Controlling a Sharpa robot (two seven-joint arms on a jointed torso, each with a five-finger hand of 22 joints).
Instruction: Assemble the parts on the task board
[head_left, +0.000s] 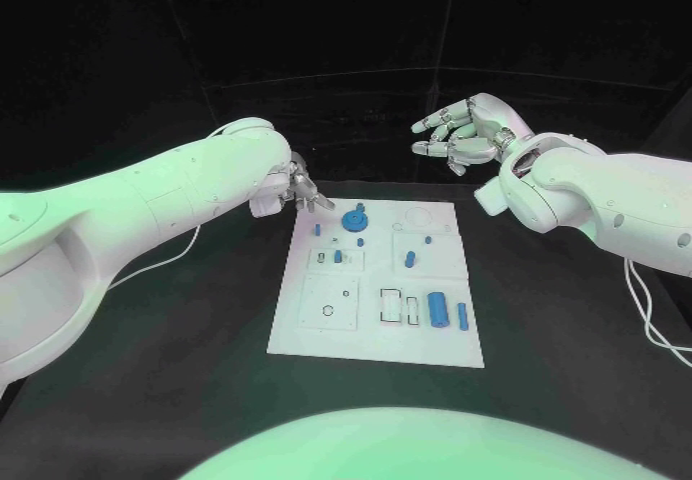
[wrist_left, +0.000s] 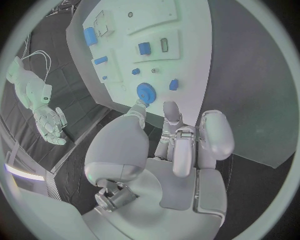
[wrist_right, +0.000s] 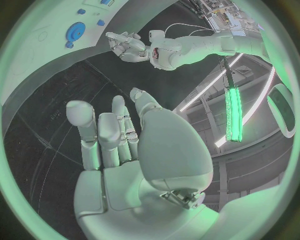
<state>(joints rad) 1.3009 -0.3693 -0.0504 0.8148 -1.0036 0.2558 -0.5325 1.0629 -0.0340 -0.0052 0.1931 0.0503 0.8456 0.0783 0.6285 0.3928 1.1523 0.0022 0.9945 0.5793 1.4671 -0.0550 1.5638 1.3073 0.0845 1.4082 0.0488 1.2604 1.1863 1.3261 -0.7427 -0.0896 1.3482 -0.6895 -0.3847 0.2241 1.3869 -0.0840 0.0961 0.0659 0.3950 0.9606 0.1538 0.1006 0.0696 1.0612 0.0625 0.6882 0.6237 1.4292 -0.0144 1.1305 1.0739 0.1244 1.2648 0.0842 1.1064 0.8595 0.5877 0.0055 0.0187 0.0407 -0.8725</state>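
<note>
The white task board (head_left: 378, 330) lies mid-table with several blue parts on it. A round blue disc part (head_left: 356, 220) stands near its far left corner, also seen in the left wrist view (wrist_left: 145, 92) and in the right wrist view (wrist_right: 75, 31). Two long blue pieces (head_left: 438, 307) lie near the right edge. My left hand (head_left: 296, 190) hovers at the far left corner, holding nothing, with one fingertip (wrist_left: 139, 107) right by the disc's rim; contact is unclear. My right hand (head_left: 464, 125) is raised beyond the board's far end, fingers (wrist_right: 100, 132) spread and empty.
Small blue pieces (head_left: 410, 260) sit in the board's middle, and a dark rectangular outline (head_left: 391, 305) is beside the long pieces. Black table (head_left: 188, 330) surrounds the board. A thin white cable (head_left: 649, 320) trails off the right arm.
</note>
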